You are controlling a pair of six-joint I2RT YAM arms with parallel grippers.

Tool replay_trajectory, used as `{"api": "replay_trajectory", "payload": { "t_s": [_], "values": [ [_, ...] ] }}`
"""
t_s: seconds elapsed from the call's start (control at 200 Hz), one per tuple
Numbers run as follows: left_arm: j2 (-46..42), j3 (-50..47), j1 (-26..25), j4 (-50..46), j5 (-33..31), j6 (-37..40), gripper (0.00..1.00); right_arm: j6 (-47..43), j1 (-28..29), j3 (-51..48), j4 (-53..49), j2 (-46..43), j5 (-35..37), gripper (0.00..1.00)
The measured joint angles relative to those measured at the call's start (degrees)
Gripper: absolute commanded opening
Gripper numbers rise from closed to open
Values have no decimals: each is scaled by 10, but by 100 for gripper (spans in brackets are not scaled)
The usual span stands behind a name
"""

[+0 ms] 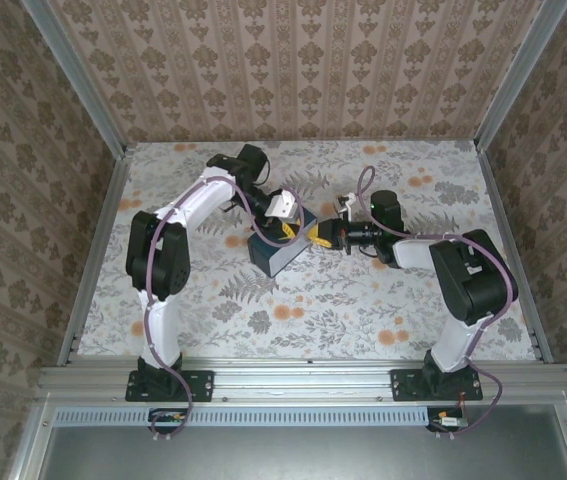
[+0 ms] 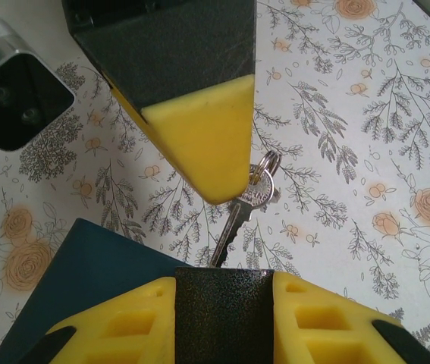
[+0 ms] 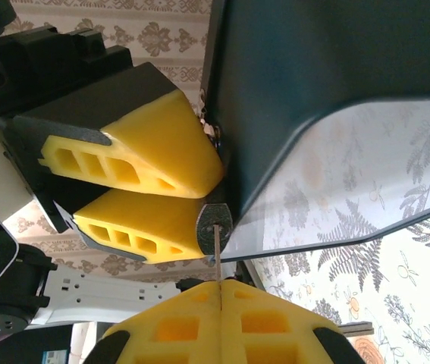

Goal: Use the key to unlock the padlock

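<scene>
slim silvery toothed key (image 2: 239, 216) on ring (image 2: 269, 161)

White-and-black arms (image 1: 178, 215) — purple cables (image 1: 360, 188), yellow fingers (image 2: 123, 318).

A dark blue box (image 1: 275, 254) sits mid-table on the floral cloth (image 1: 363, 300), damask-papered walls (image 1: 293, 70) around.

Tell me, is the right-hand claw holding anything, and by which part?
Yes: the right gripper is shut on the small silvery metal key, pinching it near its ringed head; the toothed blade sticks out.
</scene>
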Motion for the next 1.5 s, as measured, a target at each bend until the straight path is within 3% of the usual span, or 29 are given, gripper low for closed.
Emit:
{"api": "replay_trajectory", "payload": {
  "t_s": [0.335, 0.52, 0.865, 1.12, 1.5],
  "values": [
    [0, 0, 4, 0, 0, 7, 19, 20, -2, 11, 17, 14, -11, 8],
    [0, 0, 5, 0, 1, 6, 19, 35, -2, 9, 30, 14, -9, 0],
    [0, -2, 6, 2, 7, 7, 19, 44, -6, -7, 59, 12, -4, 0],
    [0, -2, 7, -5, 9, 13, 19, -62, -22, -16, -69, -47, -13, 0],
    [0, -2, 6, -15, 14, 30, 19, -113, -14, 36, -125, -42, -26, 0]
  ]
}}
